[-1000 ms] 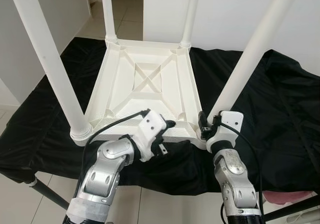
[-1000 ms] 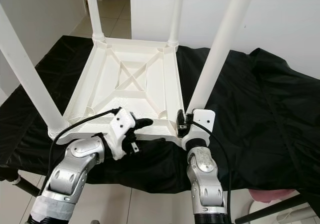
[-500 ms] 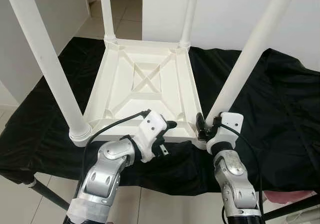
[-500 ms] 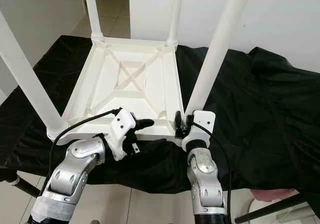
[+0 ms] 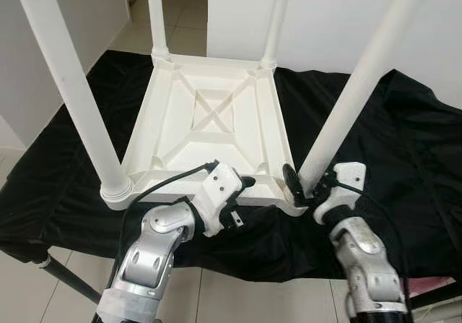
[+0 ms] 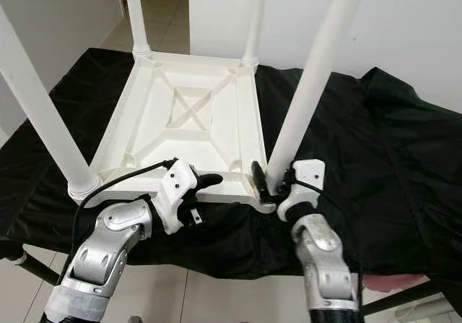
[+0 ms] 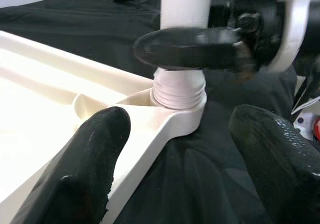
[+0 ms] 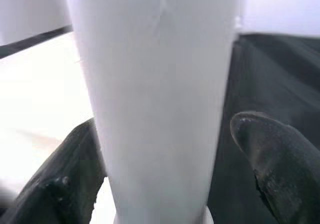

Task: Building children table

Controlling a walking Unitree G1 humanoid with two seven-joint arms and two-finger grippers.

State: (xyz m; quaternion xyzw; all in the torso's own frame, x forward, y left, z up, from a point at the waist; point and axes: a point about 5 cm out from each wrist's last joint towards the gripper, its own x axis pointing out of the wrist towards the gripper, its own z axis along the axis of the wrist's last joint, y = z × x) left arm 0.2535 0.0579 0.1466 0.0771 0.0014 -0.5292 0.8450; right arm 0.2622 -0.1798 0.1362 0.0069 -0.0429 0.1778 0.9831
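Room: white walls [image 5: 325, 19] and a pale tiled floor [image 5: 180, 27], with an open passage beyond the far side of the work surface. Surface: a black cloth [image 5: 404, 142], creased and draped over its near edge, with a dark bar [image 5: 68, 280] of its frame showing below. On the cloth lies the white table [image 5: 209, 121], upside down, its ribbed underside with a crossed brace facing up. Four white legs rise from its corner sockets: near left leg [image 5: 72, 92], near right leg [image 5: 361, 84], and two far legs [image 5: 155, 12].

Left gripper [image 5: 242, 193]: fingers spread wide, straddling the near rim of the table between the two near corners; one finger [image 7: 90, 159] lies over the rim's inner side, the other over the cloth. Right gripper [image 5: 302, 187]: fingers set either side of the near right leg just above its socket [image 7: 178, 91], one finger [image 8: 270, 159] showing a small gap; whether it clamps the leg cannot be told.
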